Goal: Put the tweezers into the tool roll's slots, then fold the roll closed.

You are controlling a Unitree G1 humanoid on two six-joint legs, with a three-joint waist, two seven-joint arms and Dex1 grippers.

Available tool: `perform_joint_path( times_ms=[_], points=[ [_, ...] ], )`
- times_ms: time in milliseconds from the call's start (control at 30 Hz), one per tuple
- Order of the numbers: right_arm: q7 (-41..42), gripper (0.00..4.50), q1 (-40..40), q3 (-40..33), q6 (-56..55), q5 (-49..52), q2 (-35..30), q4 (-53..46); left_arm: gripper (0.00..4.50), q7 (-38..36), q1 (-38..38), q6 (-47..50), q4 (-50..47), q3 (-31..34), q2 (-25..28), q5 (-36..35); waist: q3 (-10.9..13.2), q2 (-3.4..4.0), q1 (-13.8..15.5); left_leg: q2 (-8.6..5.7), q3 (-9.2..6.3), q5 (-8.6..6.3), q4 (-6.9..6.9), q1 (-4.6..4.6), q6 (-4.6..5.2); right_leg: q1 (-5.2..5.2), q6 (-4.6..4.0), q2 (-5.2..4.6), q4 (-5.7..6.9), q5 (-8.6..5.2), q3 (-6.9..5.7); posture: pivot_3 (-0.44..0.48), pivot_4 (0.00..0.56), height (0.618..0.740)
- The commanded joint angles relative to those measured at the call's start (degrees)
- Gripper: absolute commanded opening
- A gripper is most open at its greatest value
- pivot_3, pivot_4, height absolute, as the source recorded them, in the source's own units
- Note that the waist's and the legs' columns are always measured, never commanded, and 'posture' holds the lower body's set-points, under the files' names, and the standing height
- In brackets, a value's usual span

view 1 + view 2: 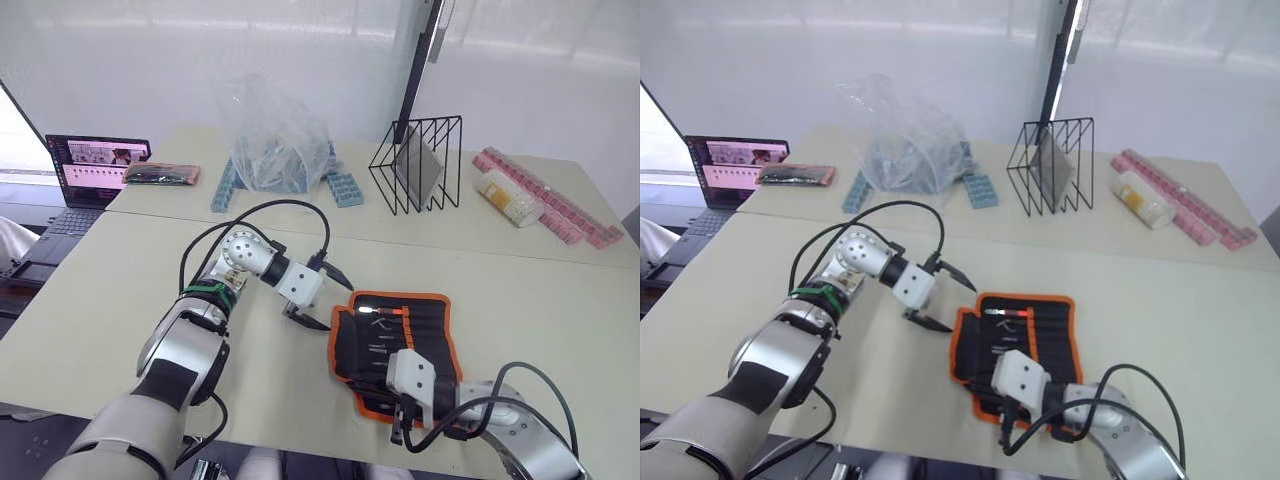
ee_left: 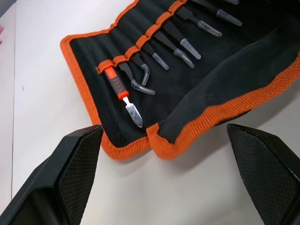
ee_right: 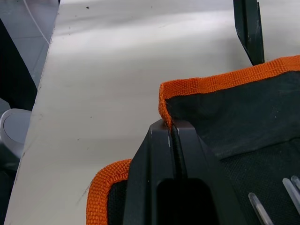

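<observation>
Silver-grey arms, white wrist blocks, looping black cables, black textured fingers, green band on left forearm.

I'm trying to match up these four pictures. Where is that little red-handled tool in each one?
Left eye view: red-handled tool sits in the tool roll's far end.
Right eye view: same spot.
Left wrist view: in the end slot, blade out.
Right wrist view: I can't find it.
Shared landmark: the roll's orange trim.
</observation>
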Motion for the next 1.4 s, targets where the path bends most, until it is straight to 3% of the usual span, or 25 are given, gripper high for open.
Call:
perform_joint_path(
  times_ms=[33,467,767,933,1000,1100,1400],
  points=[
    [-0.8,0.0,0.8,-1.6,0.2,0.0,-0.6,-2.4,4.23,1.9,-1.6,-2.6,1.2,-0.4,-0.7,2.0,0.0,0.0,-0.1,-0.01,0.0,0.0,0.01,0.0,0.0,0.0,0.0,0.0,0.02,0.0,0.0,0.0,0.15,0.72],
    [-2.0,0.0,2.1,-1.6,-0.1,-1.5,-0.8,-3.2,0.03,1.1,-0.9,-3.9,2.3,0.0,0.2,3.6,0.0,0.0,-0.4,-0.01,-0.02,0.01,0.05,0.04,0.01,0.0,0.0,0.0,0.15,0.0,0.01,0.0,0.15,0.72],
    [-3.2,0.0,-1.7,-3.5,-0.8,-3.2,-1.0,-0.9,0.01,0.6,2.4,-5.2,0.6,-0.1,5.4,3.8,0.0,0.0,-0.7,0.0,-0.01,0.06,0.05,0.18,0.05,0.0,0.0,0.02,0.32,0.0,0.05,0.0,0.15,0.72],
    [-2.9,0.0,-7.2,-2.5,-4.2,-8.0,-2.2,1.5,0.01,-2.9,7.9,-3.2,-6.2,0.8,10.0,-1.0,0.0,0.01,-0.9,0.03,0.01,0.08,0.04,0.29,0.08,0.01,-0.01,0.06,0.42,0.0,0.08,0.0,0.15,0.72],
    [-3.4,0.0,-9.8,-1.9,-5.8,-9.7,-1.6,3.4,0.01,-3.5,11.9,1.3,-12.8,0.7,12.6,-3.1,0.0,0.02,-1.1,0.06,0.01,0.08,0.03,0.3,0.08,0.01,-0.01,0.06,0.44,0.0,0.09,0.0,0.15,0.72],
    [-2.7,0.0,-13.5,-1.1,-8.2,-11.2,-1.1,7.0,0.01,-3.4,21.5,13.2,-30.1,0.9,18.2,-7.0,0.0,0.05,-1.6,0.11,0.0,0.08,0.01,0.33,0.08,0.01,-0.03,0.09,0.47,0.0,0.09,0.0,0.15,0.72],
    [1.7,0.0,-19.8,0.2,-20.2,-13.2,-3.1,18.0,0.01,11.3,47.3,55.4,-77.5,5.9,31.6,-6.3,0.0,0.12,-2.0,0.14,-0.02,0.08,-0.01,0.44,0.08,0.06,-0.05,0.03,0.5,-0.02,0.12,0.0,0.15,0.72]
  ],
)
